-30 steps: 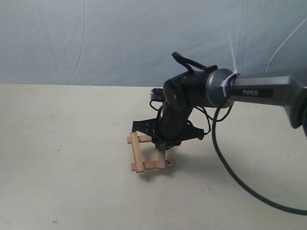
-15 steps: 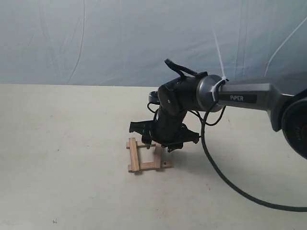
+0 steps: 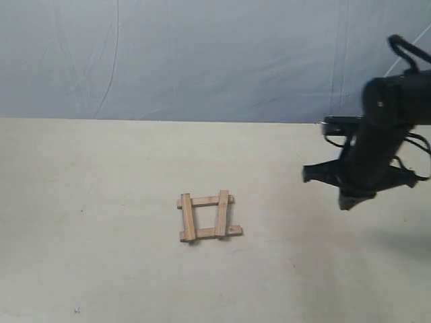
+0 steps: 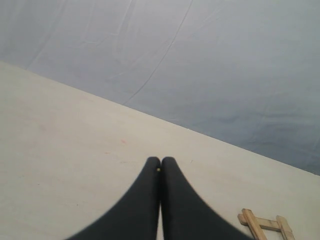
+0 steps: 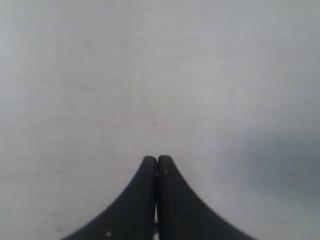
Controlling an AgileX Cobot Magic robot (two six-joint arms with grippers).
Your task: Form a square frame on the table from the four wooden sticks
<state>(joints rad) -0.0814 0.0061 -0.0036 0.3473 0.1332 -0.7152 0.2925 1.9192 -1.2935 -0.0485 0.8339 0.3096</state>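
Four wooden sticks lie as a square frame (image 3: 207, 217) on the cream table (image 3: 94, 202), ends overlapping and jutting at the corners. A corner of the frame (image 4: 265, 224) shows at the edge of the left wrist view. My right gripper (image 3: 347, 202) hangs above the table well to the right of the frame, shut with nothing in it; its closed fingers (image 5: 158, 162) face bare table. My left gripper (image 4: 160, 161) is shut and empty, far from the frame; it is out of the exterior view.
A wrinkled blue-grey backdrop sheet (image 3: 168, 54) rises behind the table's far edge. The right arm's shadow (image 3: 404, 242) falls on the table at the right.
The right arm has pulled away from the frame, moving far to the right and up. The sticks shifted slightly and now lie flat as a square.
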